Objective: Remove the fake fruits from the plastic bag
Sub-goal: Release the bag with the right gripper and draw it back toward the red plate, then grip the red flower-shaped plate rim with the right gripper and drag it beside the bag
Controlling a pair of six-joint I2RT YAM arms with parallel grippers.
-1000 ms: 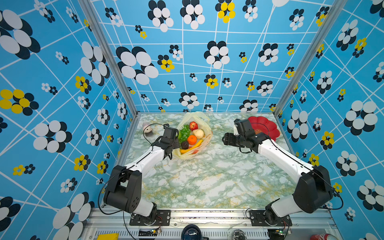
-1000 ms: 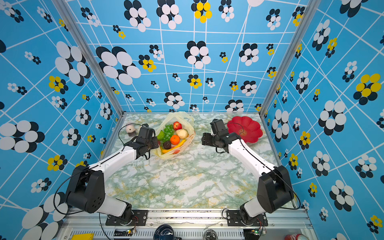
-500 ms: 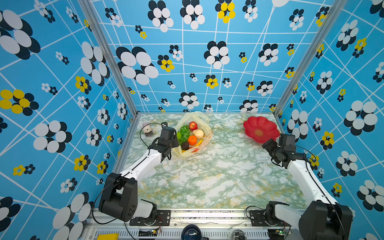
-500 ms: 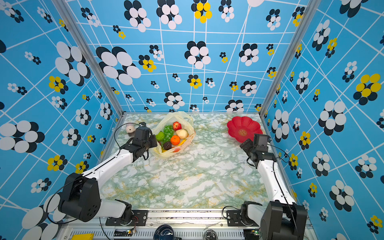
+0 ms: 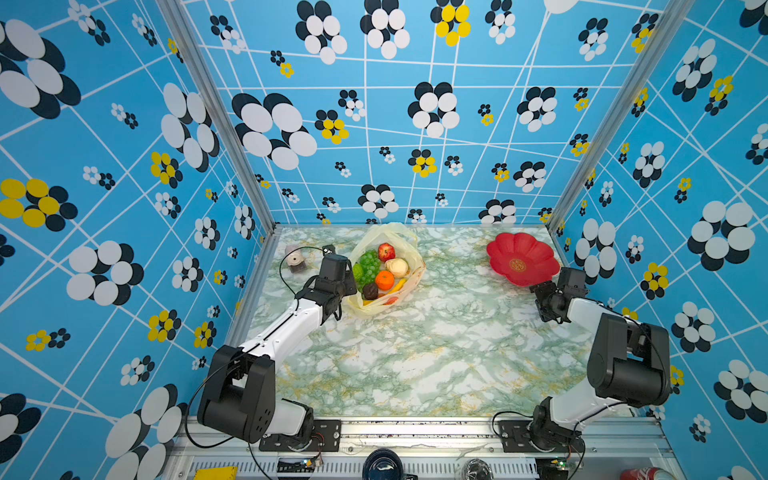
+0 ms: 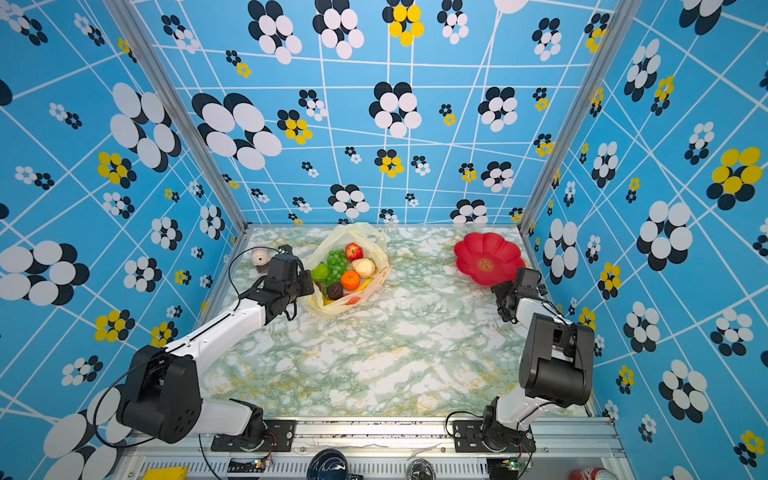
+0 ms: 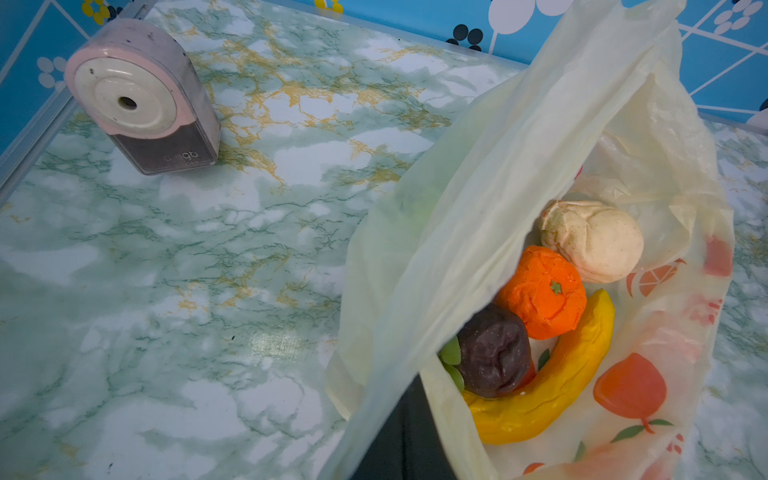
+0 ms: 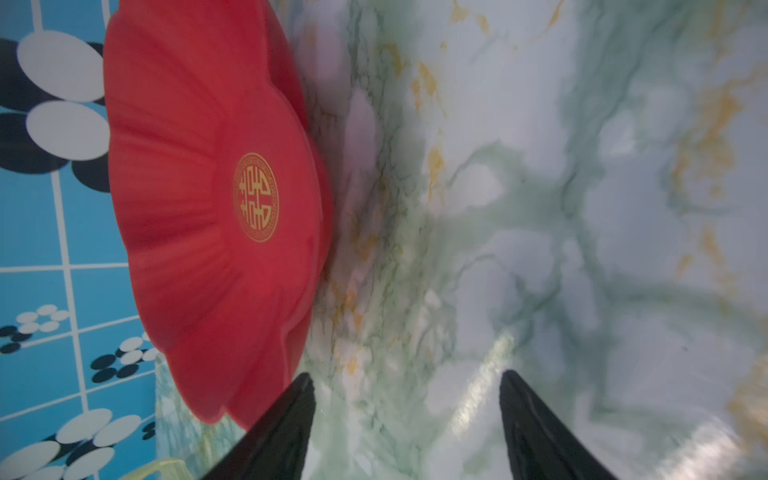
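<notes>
Yellow, see-through plastic bag lies open at the back of the surface, with the fake fruits inside (orange, banana, grapes, apple). The left claw is pinched shut on the bag's edge. The right claw gapes wide, holding nothing, beside the red plate.

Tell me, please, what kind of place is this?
Probably a robot test booth, not a home: a left arm and right arm bolted to a metal rail, a marble-print table closed in by blue flower-print walls, and a bag of fake fruits as props.
</notes>
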